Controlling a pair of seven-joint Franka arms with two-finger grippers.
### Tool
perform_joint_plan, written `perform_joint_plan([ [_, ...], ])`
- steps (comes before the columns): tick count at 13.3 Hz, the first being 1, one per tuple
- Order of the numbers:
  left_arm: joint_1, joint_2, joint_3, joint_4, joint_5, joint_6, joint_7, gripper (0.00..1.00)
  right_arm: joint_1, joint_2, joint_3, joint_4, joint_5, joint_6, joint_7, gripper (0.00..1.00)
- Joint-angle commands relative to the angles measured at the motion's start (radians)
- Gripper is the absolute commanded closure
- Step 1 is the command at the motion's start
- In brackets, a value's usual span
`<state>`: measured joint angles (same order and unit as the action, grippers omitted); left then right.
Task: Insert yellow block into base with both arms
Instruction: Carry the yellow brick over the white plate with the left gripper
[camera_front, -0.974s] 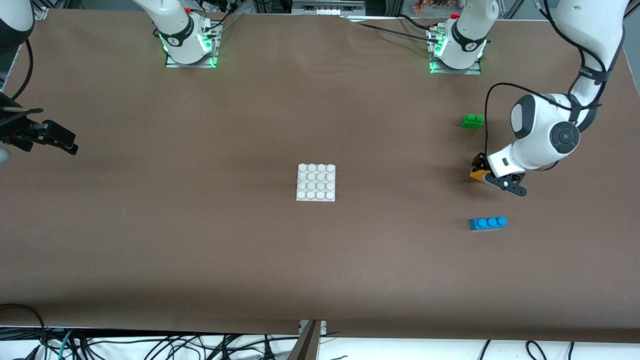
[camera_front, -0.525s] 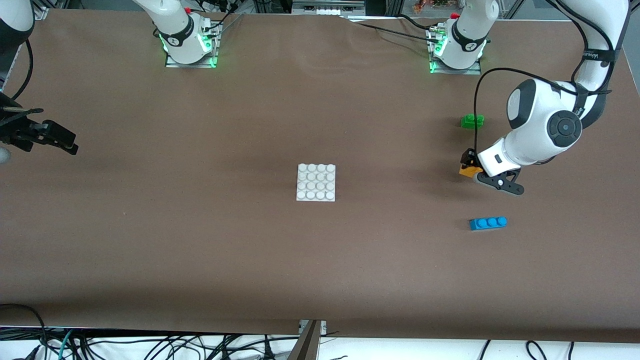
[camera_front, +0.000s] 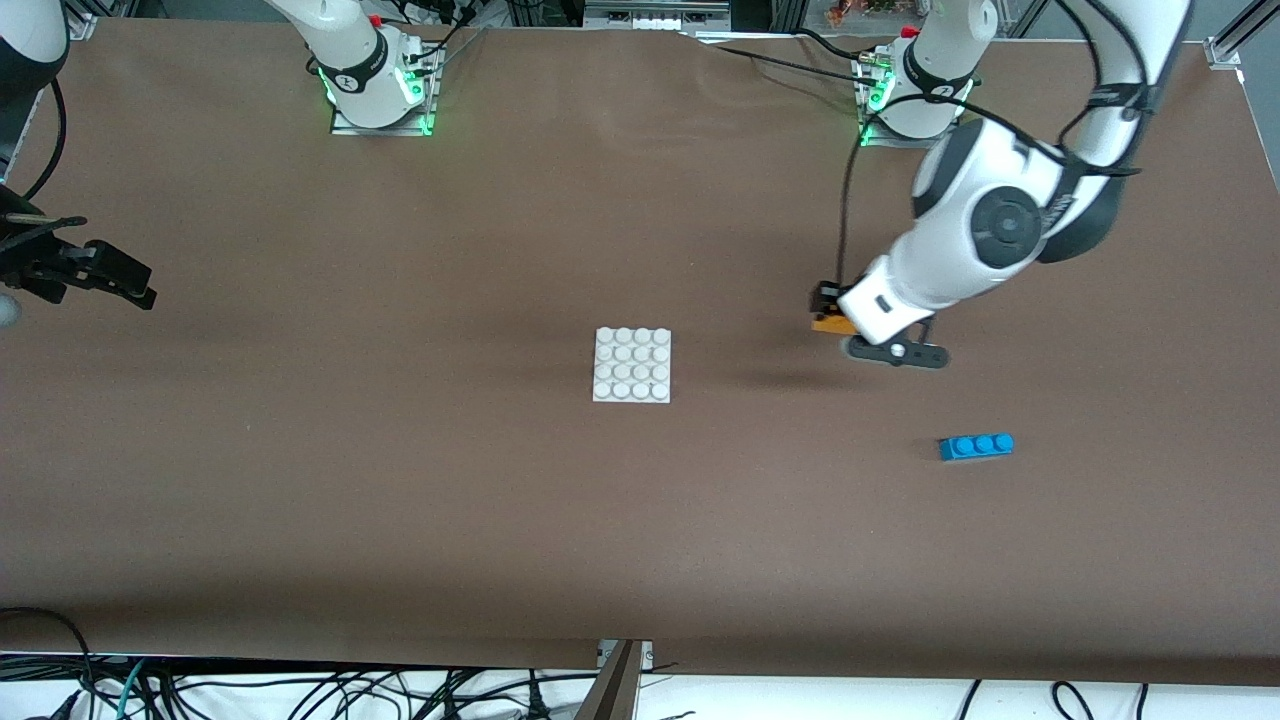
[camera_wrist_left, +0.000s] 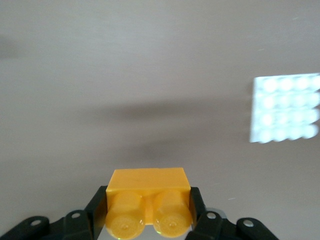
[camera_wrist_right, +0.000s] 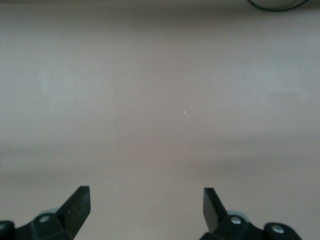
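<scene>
The yellow block (camera_front: 826, 323) is a small orange-yellow brick with two round studs. My left gripper (camera_front: 828, 312) is shut on it and holds it in the air over bare table, between the base and the left arm's end. In the left wrist view the yellow block (camera_wrist_left: 148, 200) sits clamped between the black fingers (camera_wrist_left: 98, 204), studs toward the camera. The base (camera_front: 632, 365) is a white square studded plate lying flat mid-table, also seen as the base (camera_wrist_left: 286, 109) in the left wrist view. My right gripper (camera_front: 138, 286) waits open at the right arm's end; in its wrist view the right gripper (camera_wrist_right: 146, 196) holds nothing.
A blue three-stud brick (camera_front: 976, 446) lies on the brown table toward the left arm's end, nearer to the front camera than the held block. The two arm bases (camera_front: 378, 75) stand along the table's back edge. Cables hang below the front edge.
My left arm has carried the yellow block away from the left arm's end toward the base. The arm now covers the spot where a green brick showed. The right arm has not moved.
</scene>
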<state>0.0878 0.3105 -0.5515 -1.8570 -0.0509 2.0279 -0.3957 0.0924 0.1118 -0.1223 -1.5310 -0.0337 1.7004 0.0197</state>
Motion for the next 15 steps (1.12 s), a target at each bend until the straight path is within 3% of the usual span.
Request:
perform_joint_plan([
  [1,-0.107,0.132,0.005,0.146,-0.015,-0.029,-0.174,1.0,-0.008,0.003,0.01,0.008,-0.009,-0.007,-0.007,0.0],
  [6,-0.281,0.318,0.008,0.307,-0.007,0.026,-0.454,1.0,-0.008,0.005,0.01,0.008,-0.009,-0.007,-0.006,0.0],
  [11,-0.428,0.384,0.051,0.308,-0.001,0.207,-0.591,1.0,-0.01,0.009,0.009,0.008,-0.009,-0.005,-0.006,0.0],
  [15,-0.456,0.435,0.091,0.309,-0.001,0.285,-0.606,1.0,-0.01,0.011,0.009,0.008,-0.009,-0.004,-0.006,0.0],
])
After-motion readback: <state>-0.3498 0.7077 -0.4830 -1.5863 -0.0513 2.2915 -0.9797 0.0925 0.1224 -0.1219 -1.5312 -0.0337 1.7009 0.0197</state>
